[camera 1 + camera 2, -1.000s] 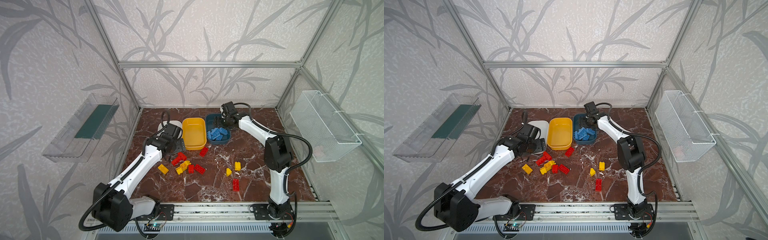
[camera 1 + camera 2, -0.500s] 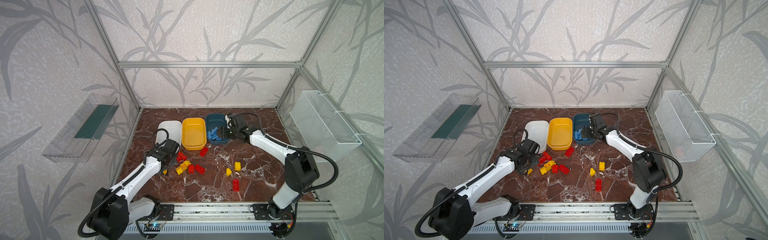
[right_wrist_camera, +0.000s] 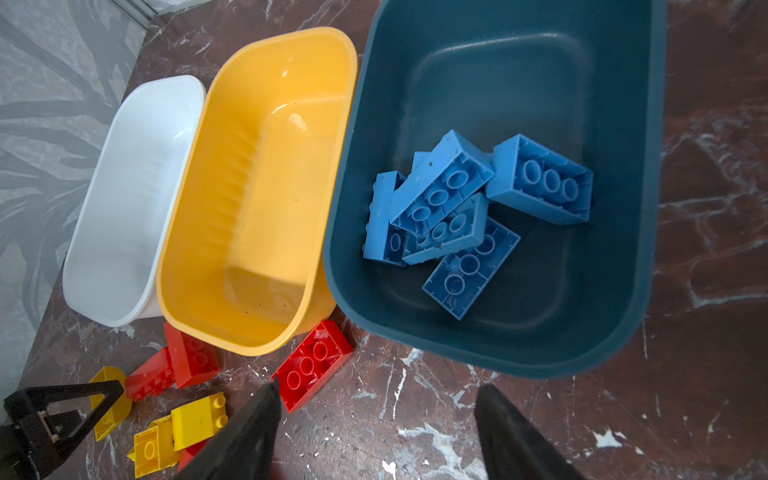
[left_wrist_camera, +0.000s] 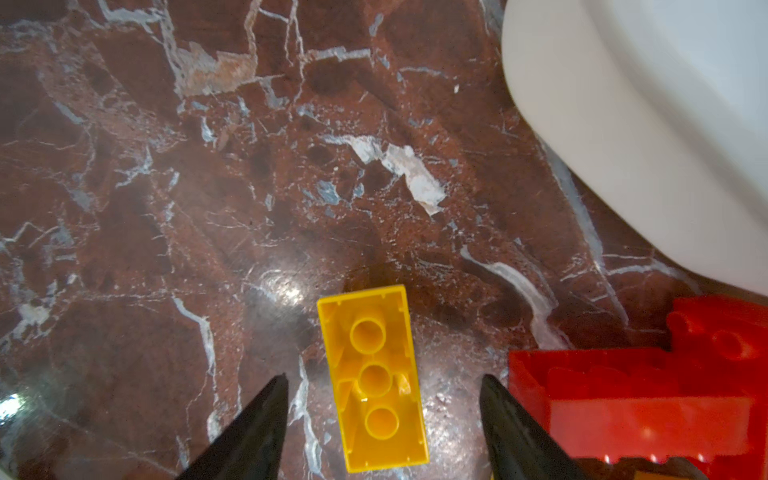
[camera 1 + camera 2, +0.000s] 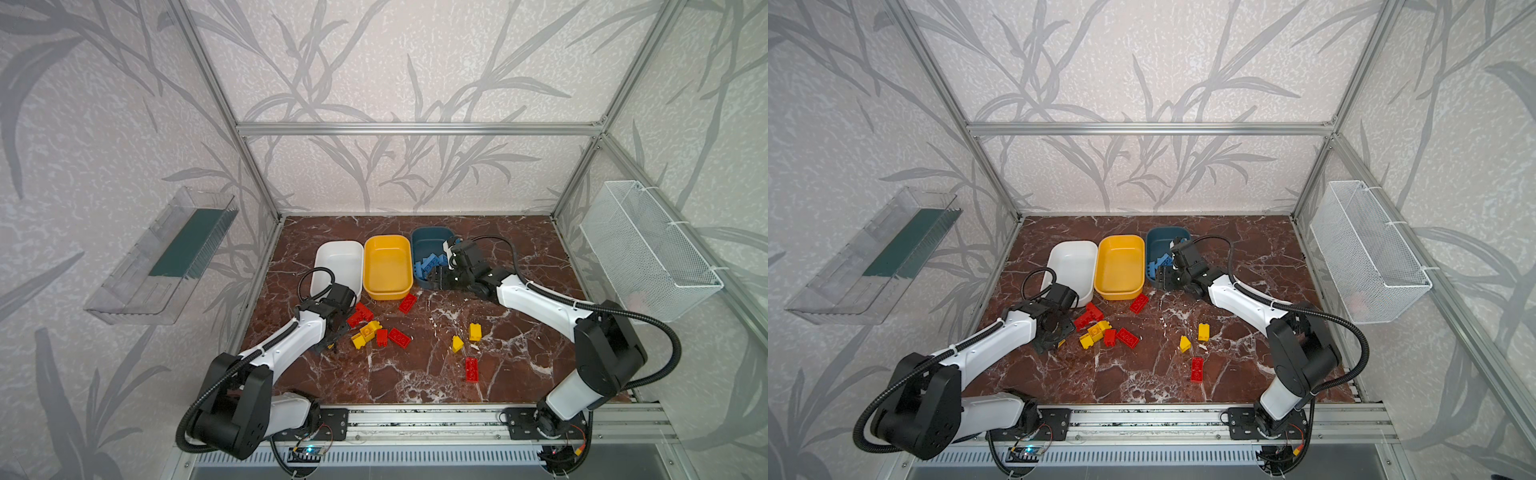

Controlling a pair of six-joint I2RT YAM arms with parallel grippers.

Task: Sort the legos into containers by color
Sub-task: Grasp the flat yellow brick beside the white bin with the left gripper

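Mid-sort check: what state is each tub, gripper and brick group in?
white tub: empty.
yellow tub: empty.
teal tub: holds the blue bricks.
left gripper: open, straddling an upside-down yellow brick.
right gripper: open, empty.
red and yellow bricks: loose on the table.

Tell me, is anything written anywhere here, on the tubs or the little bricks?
None can be read. The white tub, yellow tub and blue tub bear no lettering. The yellow brick shows only its hollow underside. Studs on the red brick are too small to tell.
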